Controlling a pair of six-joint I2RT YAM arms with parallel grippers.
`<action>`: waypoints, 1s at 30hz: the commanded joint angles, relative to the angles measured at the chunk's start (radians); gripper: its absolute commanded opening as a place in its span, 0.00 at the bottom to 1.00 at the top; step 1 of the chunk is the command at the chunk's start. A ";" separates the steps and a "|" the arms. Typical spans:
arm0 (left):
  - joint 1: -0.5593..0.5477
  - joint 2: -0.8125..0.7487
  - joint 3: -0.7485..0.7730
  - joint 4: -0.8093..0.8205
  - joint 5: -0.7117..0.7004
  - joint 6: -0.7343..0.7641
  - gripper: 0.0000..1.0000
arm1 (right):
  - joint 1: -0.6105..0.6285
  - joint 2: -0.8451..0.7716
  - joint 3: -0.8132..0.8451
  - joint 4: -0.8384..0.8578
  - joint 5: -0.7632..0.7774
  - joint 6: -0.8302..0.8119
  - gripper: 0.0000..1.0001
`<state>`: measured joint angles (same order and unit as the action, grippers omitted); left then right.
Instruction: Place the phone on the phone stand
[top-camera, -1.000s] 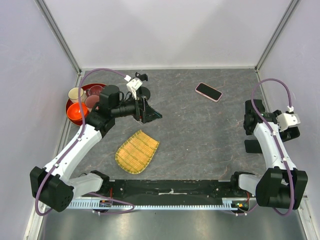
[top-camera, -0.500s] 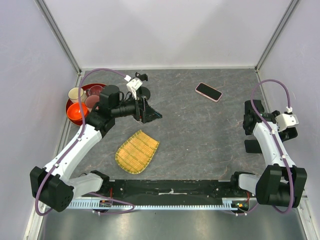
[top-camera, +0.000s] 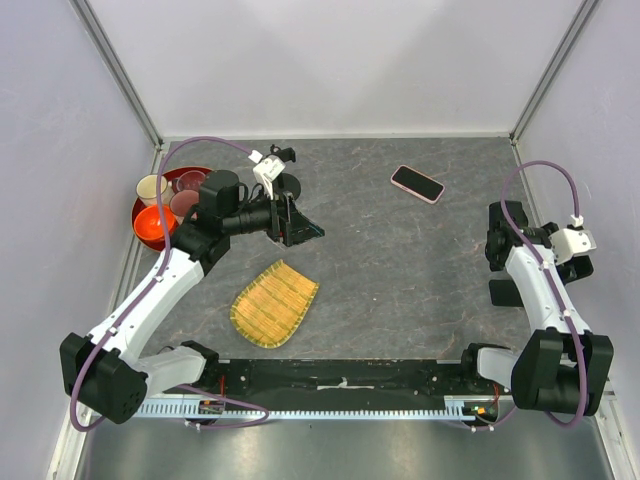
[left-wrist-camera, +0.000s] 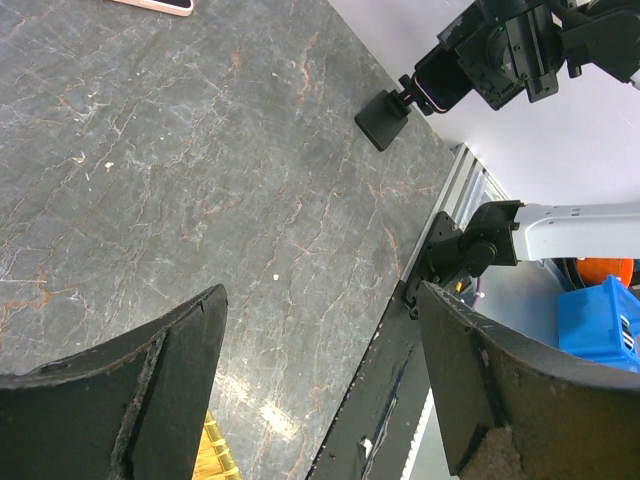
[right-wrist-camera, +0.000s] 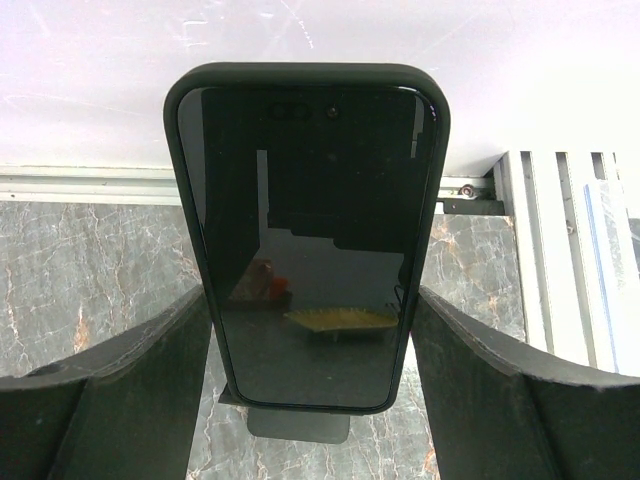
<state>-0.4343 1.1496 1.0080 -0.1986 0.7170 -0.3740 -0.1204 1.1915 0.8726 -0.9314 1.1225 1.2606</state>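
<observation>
Top view: another phone lies flat, screen up, at approx. 1 o'clock on the counter, w/ nothing touching it. Some other black thing sits at approx. 11 o'clock, its round base half hidden by the left gripper. The phone to be placed is at the phone stand, btw. the right fingers. The right gripper is at 3 o'clock, just beside the phone stand, a folding stand. A bamboo mat lies at 7 o'clock, and a red dish w/ cups at 9–10.

Left wrist view: the left fingers are spread wide w/ only bare counter btw. them. The phone stand's black base is in view here, by the right gripper.

Right wrist view: a black phone stands upright on the folding stand, right btw. the right fingers. They're wide apart w/ its edges at their inner faces. We can't tell if they pinch it or just flank it.

Progress, as we judge it: the phone has been brought to the stand. The phone has been picked up and is on the phone stand. Left to do: make sure the phone is seated on the stand at 3 o'clock, let go, back away.
</observation>
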 joint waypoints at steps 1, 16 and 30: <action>-0.004 -0.002 0.006 0.041 0.029 0.004 0.83 | -0.002 -0.027 -0.007 0.019 0.048 -0.003 0.00; -0.004 -0.002 0.004 0.041 0.029 0.006 0.83 | -0.004 -0.004 -0.027 0.046 0.071 0.017 0.00; -0.004 -0.007 0.006 0.039 0.033 0.007 0.83 | -0.004 0.010 -0.035 0.100 0.020 -0.029 0.12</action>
<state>-0.4343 1.1496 1.0080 -0.1986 0.7174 -0.3740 -0.1219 1.2003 0.8398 -0.8806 1.1370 1.2419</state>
